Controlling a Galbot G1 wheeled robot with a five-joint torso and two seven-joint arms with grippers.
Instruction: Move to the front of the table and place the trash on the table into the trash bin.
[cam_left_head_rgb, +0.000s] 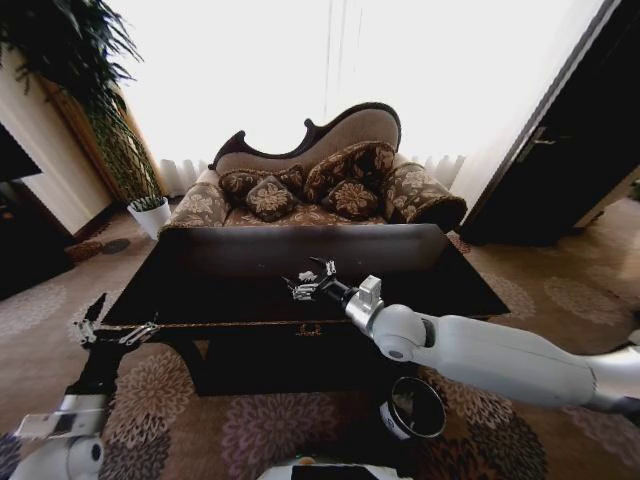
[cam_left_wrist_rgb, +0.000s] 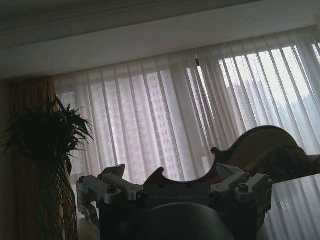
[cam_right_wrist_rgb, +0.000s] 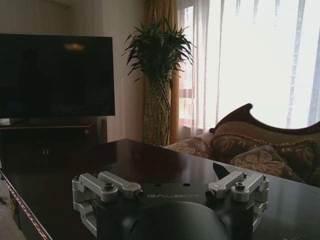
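Note:
The glossy black table (cam_left_head_rgb: 225, 290) with gold edge trim stands right in front of me, and its top (cam_right_wrist_rgb: 125, 160) reflects the window. The trash is out of view. My right gripper (cam_left_head_rgb: 312, 279) hovers low over the middle of the tabletop, open, with nothing between its fingers; one dark fingertip (cam_right_wrist_rgb: 220, 171) shows past the wrist. My left gripper (cam_left_head_rgb: 115, 325) hangs open and empty off the table's near left corner. The round black trash bin (cam_left_head_rgb: 415, 408) with a white label stands on the carpet under my right arm, close to the table's front edge.
A patterned sofa (cam_left_head_rgb: 320, 190) with cushions stands behind the table. A white plant pot (cam_left_head_rgb: 150, 215) and tall plant (cam_right_wrist_rgb: 157, 75) stand at the back left, beside a dark TV cabinet (cam_right_wrist_rgb: 55, 140). Floral carpet (cam_left_head_rgb: 280, 425) lies between me and the table.

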